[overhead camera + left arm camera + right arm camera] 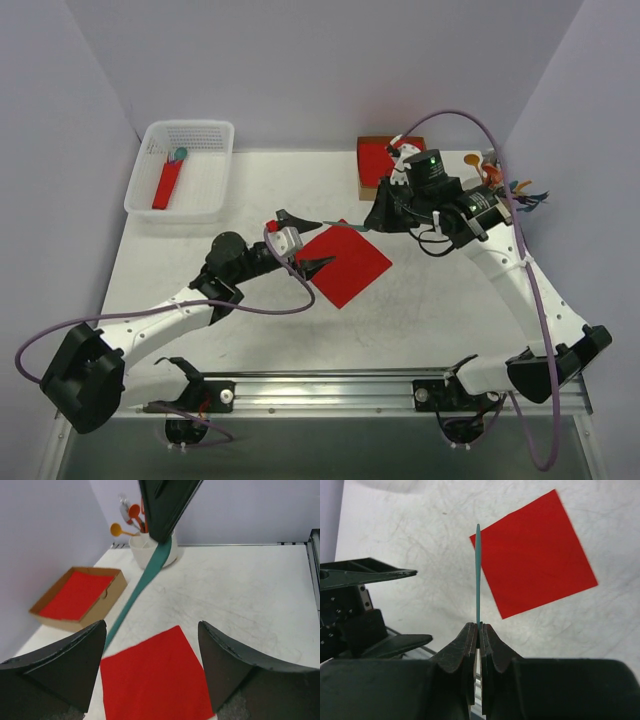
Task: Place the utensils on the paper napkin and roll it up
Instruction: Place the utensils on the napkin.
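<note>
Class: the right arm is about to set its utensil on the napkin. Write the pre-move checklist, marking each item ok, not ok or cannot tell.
1. Right fingers shut on the teal utensil: ok.
2. Paper napkin flat and unfolded: ok.
3. Napkin's surface bare: ok.
4. Utensil over napkin's middle: not ok, it sits by one corner.
5. Left fingers open: ok.
6. Left fingers clear of the napkin: cannot tell.

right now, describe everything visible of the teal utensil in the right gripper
The teal utensil is a thin, plastic-looking strip, edge-on in the right wrist view. The jaws of the right gripper are shut on one end; the free end points over a corner of the red napkin. Whether they touch is unclear.
</note>
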Available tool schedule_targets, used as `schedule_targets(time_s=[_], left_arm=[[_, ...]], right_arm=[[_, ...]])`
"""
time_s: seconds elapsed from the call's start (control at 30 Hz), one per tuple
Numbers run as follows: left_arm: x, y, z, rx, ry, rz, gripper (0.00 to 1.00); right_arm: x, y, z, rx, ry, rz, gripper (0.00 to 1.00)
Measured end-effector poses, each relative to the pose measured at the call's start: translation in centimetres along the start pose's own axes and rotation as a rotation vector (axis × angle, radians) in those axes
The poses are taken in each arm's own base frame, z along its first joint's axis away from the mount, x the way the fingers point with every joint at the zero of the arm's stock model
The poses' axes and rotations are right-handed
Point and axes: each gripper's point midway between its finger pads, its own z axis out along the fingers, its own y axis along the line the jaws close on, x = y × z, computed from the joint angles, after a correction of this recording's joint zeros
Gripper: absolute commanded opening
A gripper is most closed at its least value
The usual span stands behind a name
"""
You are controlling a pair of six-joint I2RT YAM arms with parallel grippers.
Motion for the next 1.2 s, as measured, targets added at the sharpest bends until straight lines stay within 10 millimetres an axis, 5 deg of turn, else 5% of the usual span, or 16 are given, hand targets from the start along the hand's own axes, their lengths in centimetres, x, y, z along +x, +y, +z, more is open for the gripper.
schedule_targets(time_s=[0.13,0.4,0.6,0.77,0.93,1.2], left_arm=[[-1.2,-1.0,1.6,0.103,-0.019,0.117,0.79],[1.1,-2.9,2.9,0.229,0.081,0.243,0.73],[3.4,-2.1,3.2,0.209,0.151,0.285,0.65],[5.6,-1.3,3.4,0.180,0.208,0.289,0.45],[7.0,-0.8,3.5,0.163,0.244,0.280,0.45],[6.3,-0.1,3.7,0.133,0.220,0.286,0.54]], right_arm=[[1.2,2.1,-0.3,-0.047,0.030,-0.007,0.00],[2.2,3.2,-1.0,-0.066,0.058,0.000,0.00],[2.4,3.4,-1.9,-0.066,0.065,0.001,0.00],[2.6,3.5,-2.1,-0.068,0.070,-0.003,0.00],[2.9,3.4,-2.2,-0.060,0.080,-0.006,0.00],[2.9,3.2,-2.1,-0.048,0.075,-0.007,0.00]])
